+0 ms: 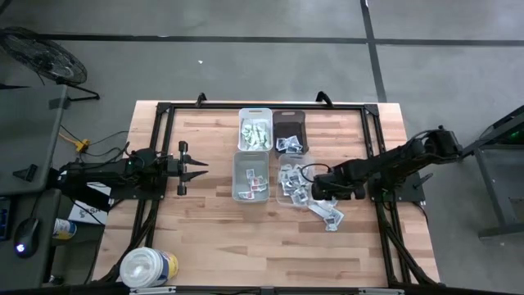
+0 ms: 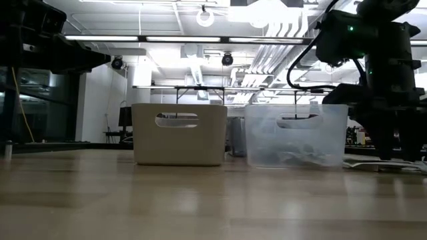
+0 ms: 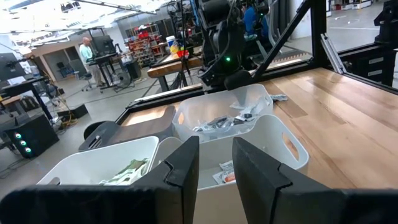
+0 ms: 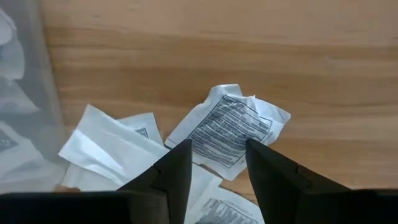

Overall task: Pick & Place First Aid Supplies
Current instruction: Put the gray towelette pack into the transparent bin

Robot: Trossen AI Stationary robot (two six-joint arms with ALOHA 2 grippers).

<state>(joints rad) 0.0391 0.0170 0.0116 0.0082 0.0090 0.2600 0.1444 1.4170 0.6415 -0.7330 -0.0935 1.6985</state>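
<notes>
Right gripper (image 4: 214, 171) low over loose paper packets (image 1: 326, 213) spilled on the table just beside the clear bin (image 1: 292, 182); fingers apart, nothing between them, a creased printed packet (image 4: 229, 129) showing in the gap. Lower packets cut off by the fingers. Left gripper (image 1: 193, 168) well off from the clear bin, fingers apart, empty.

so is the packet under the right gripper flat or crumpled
Crumpled: the printed packet lies on the wooden table with creased, curled edges, in front of the right gripper, whose fingers stand apart and empty.
</notes>
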